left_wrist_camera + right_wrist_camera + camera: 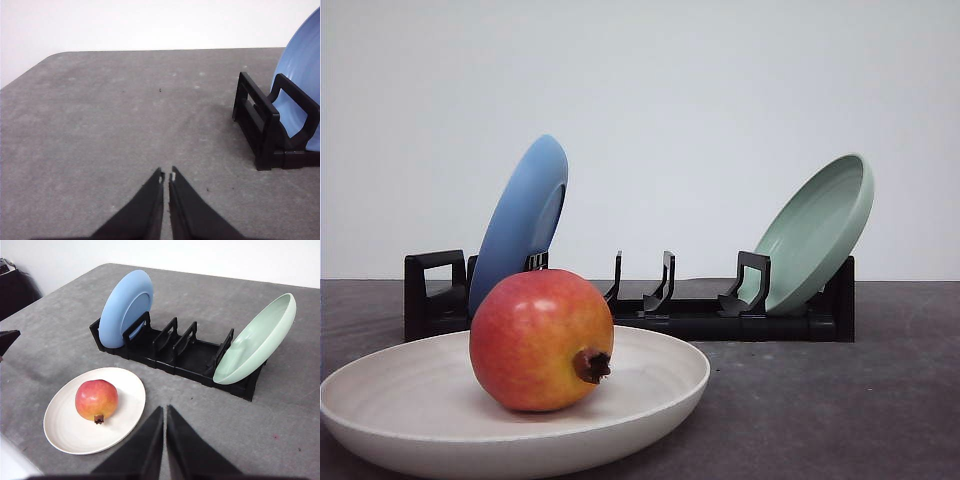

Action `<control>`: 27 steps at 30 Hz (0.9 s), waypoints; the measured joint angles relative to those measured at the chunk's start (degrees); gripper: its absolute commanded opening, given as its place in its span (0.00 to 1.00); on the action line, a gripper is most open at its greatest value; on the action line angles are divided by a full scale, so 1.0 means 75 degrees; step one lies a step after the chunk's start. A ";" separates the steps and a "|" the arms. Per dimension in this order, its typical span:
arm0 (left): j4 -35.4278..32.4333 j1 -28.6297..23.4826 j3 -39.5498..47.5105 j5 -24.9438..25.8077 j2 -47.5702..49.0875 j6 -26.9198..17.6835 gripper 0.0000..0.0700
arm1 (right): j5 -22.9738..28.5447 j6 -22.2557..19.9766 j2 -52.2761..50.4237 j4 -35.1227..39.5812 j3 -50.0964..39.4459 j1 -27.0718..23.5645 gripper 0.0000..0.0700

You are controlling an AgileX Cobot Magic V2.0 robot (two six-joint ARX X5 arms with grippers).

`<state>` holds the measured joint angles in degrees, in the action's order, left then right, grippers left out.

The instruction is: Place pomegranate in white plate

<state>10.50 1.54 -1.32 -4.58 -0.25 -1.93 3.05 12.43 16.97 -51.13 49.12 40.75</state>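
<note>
**Inspector:** Location of the fruit?

**Operator:** The pomegranate [96, 400] sits inside the white plate [125, 412], resting on the plate's floor, left of centre in the front view, its dark calyx turned sideways toward the near rim. I judge the placement done.

**Inspector:** Handling, should you need to reseat it?

**Operator:** I'd rate it firm, fairly heavy and smooth-skinned, so liable to roll or slip. I would grip across the widest part of the body, clear of the calyx, with moderate pressure.

**Inspector:** Jaws?

**Operator:** Right gripper [164, 412]: jaws closed to a thin slit, holding nothing. The fruit lies off to one side of its tips, apart from them, not touching. Left gripper [166, 176]: jaws likewise almost together, empty, over bare table [100, 125] beside the end of the black rack [265, 135].

**Inspector:** Surroundings?

**Operator:** The rack stands behind the plate, with a blue plate [122, 307] leaning at one end and a green plate [255, 345] at the other.
</note>
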 measured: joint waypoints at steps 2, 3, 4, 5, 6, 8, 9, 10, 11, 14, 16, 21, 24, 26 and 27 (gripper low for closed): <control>0.0000 -0.0002 0.0000 0.0000 0.0000 0.0000 0.00 | 0.0000 0.0000 0.0000 0.0000 0.0000 0.0000 0.00; 0.0000 0.0000 0.0000 0.0000 0.0000 0.0000 0.00 | 0.0000 0.0000 0.0000 0.0000 0.0000 0.0000 0.00; 0.0000 -0.0002 0.0000 0.0000 0.0000 0.0000 0.00 | 0.0000 0.0000 0.0000 0.0013 0.0000 -0.0005 0.00; 0.0000 -0.0002 0.0000 0.0000 0.0000 0.0000 0.00 | 0.0000 0.0000 0.0000 0.0042 0.0000 -0.0060 0.00; 0.0000 -0.0002 0.0000 0.0000 0.0000 0.0000 0.00 | -0.0022 0.0000 0.0000 0.0069 0.0000 -0.0207 0.00; 0.0000 0.0000 0.0000 0.0000 0.0000 0.0000 0.00 | -0.0149 -0.0034 -0.0010 0.0298 -0.0084 -0.0752 0.00; 0.0000 -0.0002 0.0000 0.0000 0.0000 0.0000 0.00 | -0.0205 -0.0102 -0.0021 0.0511 -0.0185 -0.1048 0.00; 0.0000 0.0000 0.0000 0.0000 0.0000 0.0000 0.00 | -0.0213 -0.0256 -0.0050 0.0839 -0.0361 -0.1466 0.00; 0.0000 -0.0002 0.0000 0.0000 0.0000 0.0000 0.00 | -0.0213 -0.0423 -0.0089 0.1177 -0.0572 -0.1911 0.00; 0.0000 0.0000 0.0000 0.0000 0.0000 0.0000 0.00 | -0.0207 -0.1026 -0.0395 0.2526 -0.1484 -0.3366 0.00; 0.0000 -0.0002 0.0000 0.0000 0.0000 0.0000 0.00 | -0.0202 -0.1364 -0.0727 0.3384 -0.2177 -0.4126 0.00; 0.0000 0.0000 0.0000 0.0000 0.0000 0.0000 0.00 | -0.0201 -0.1744 -0.1597 0.5258 -0.4154 -0.5405 0.00; 0.0000 -0.0002 0.0000 0.0000 0.0000 0.0000 0.00 | -0.0201 -0.1847 -0.2096 0.5603 -0.5110 -0.5605 0.00; 0.0000 -0.0002 0.0000 0.0000 0.0000 0.0000 0.00 | -0.0204 -0.1918 -0.2251 0.5831 -0.5675 -0.5643 0.00; 0.0000 0.0000 0.0000 0.0000 0.0000 0.0000 0.00 | -0.0204 -0.1944 -0.2240 0.5946 -0.5907 -0.5647 0.00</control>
<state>10.50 1.54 -1.32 -4.58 -0.25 -1.93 1.52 -2.15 0.17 -6.54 4.82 -1.60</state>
